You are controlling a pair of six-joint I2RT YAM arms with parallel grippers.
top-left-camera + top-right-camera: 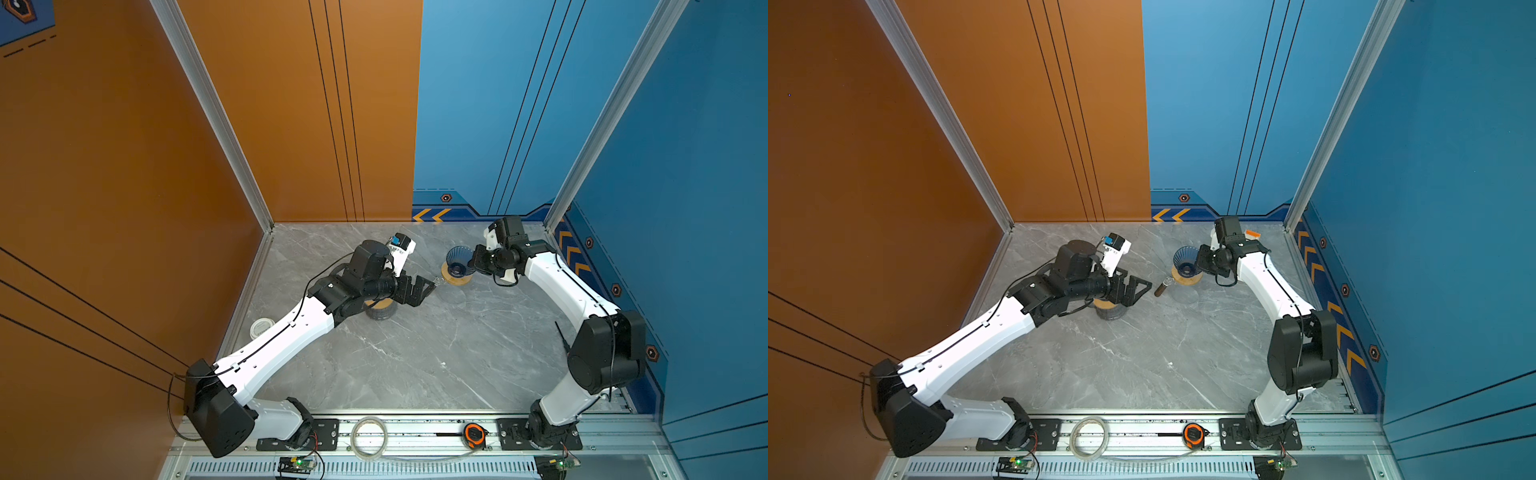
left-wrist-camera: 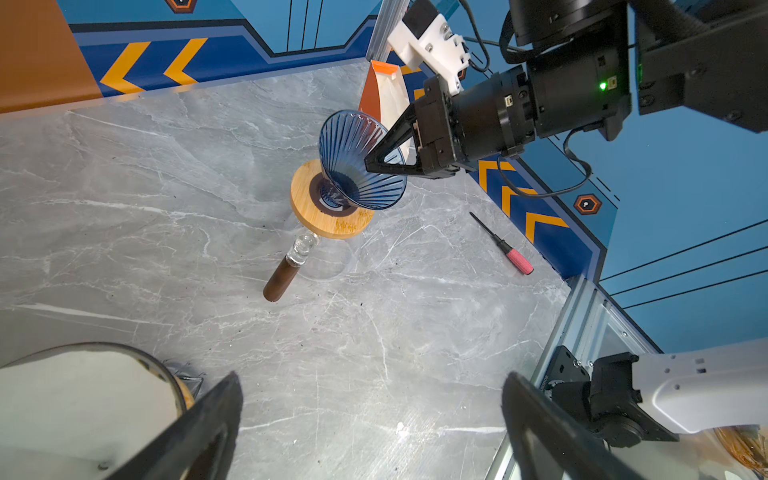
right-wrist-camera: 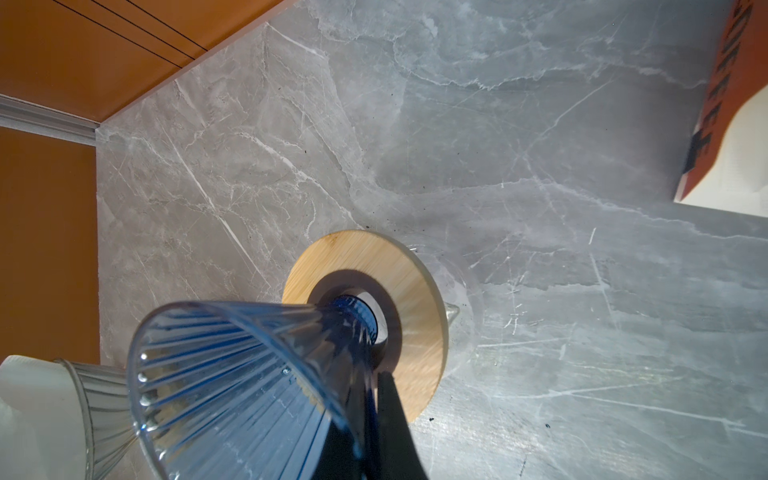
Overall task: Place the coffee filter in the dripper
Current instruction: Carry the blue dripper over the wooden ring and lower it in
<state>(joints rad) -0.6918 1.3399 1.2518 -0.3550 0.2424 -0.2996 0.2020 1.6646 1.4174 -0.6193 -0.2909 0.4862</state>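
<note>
At lower frame, our left end effector (image 2: 372,380) is gaping wide and empty beside the coffee filters (image 2: 83,395). Our right end effector (image 2: 368,163) is clamping the blue dripper (image 2: 349,141) at its rim. We are judging that a filter pickup comes next.

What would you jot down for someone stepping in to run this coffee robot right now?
The left gripper is open and empty, above the table beside the ribbed holder.
The right gripper is shut on the rim of the blue ribbed dripper.
The dripper sits on the wooden collar of the glass carafe, with no filter inside.
What look like white paper filters sit in the holder under the left arm.
Done: the dripper is gripped, apparently to steady it.
Left: pick up a filter and seat it in the dripper.
</note>
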